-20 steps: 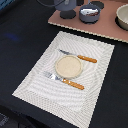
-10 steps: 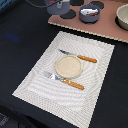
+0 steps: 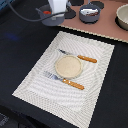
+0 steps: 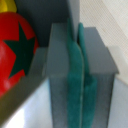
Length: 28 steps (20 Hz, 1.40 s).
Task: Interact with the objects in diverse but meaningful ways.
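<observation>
Gripper [image 4: 77, 75] w/ green pads [image 4: 74, 100] pressed flat together, the grey pot's thin wall between them, so it's closed on the rim as far as the wrist view shows; right beside the fingers sits the red tomato [image 4: 15, 50] w/ its dark green star top, very near but can't tell if touching. In the exterior view the arm's white wrist [image 3: 58, 6] hangs over the grey pot [image 3: 50, 19] at the far edge, a bit of red [image 3: 46, 12] showing in it, prob the tomato inside the pot. Just to the exterior view's right a second dark pot [image 3: 90, 13] stands on the pinkish board [image 3: 100, 27], a pale bowl [image 3: 122, 17] at the board's far right. Nearer the camera, well apart from the arm, a striped placemat [image 3: 40, 85] on the dark table [image 3: 15, 50] carries a round beige plate [image 3: 68, 66] between a knife [image 3: 79, 57] & a fork [image 3: 64, 81], both orange-handled. Cheese, fish, sausage: not visible. Step in hand, my guess: carrying the pot off the pinkish board, w/ the tomato inside. Next move calls for keeping the jaws shut on the pot rim & carrying it on clear of the board; round shape may roll out if the pot tips
</observation>
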### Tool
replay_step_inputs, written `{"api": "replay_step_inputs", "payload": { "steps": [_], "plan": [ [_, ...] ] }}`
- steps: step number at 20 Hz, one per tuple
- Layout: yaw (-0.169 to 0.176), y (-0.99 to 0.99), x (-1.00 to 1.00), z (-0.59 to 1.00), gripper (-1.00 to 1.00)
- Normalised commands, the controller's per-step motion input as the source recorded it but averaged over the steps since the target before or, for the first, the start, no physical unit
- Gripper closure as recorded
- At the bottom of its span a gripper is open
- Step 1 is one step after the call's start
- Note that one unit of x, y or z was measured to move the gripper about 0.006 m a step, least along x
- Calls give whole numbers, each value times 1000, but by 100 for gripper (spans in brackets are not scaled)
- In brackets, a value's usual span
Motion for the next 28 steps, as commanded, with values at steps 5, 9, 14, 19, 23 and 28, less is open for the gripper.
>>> {"api": "replay_step_inputs", "payload": {
  "steps": [5,9,14,19,23,28],
  "plan": [
    [0,-848,330,-93,100],
    [0,-533,193,-141,100],
    [1,-385,90,-167,100],
    [72,15,-108,-190,100],
    [50,31,-106,-195,100],
    [19,-29,-81,-290,100]
  ]
}}
